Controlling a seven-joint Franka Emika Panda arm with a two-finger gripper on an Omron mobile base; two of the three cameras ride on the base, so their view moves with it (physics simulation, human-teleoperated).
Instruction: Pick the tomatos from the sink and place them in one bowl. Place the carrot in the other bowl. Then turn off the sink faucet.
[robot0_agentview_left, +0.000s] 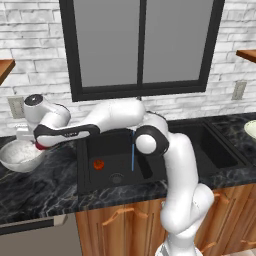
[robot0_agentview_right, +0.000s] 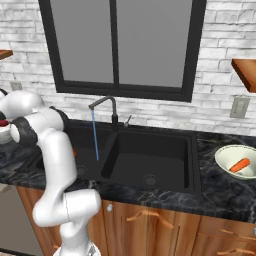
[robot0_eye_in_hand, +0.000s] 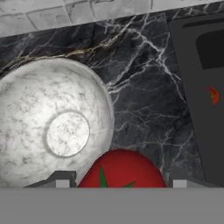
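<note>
Over the left end of the bench, beside the sink, my end effector is clamped on a tomato, which sits between my fingertips at the bottom of the hand view. From the left base view a sliver of red shows at my hand, right by the rim of the mottled grey-white bowl.

What the coming move turns on, as I judge it, is where the bowl's well lies from the tomato I carry. Looking along my hand, the bowl sits up and to the left of the tomato, with its flat centre well off to that side; the tomato hangs over the near rim or just outside it, above dark marbled stone. I cannot tell its height above the rim. So I would want to shift toward the bowl's centre before letting go, otherwise the tomato might strike the rim and roll off along the bench.

A second tomato lies on the floor of the left basin, near the drain, well apart from my hand. The carrot already lies in the pale bowl at the far right end of the bench. Water falls in a thin blue line from the faucet, so that step is not yet done.
</note>
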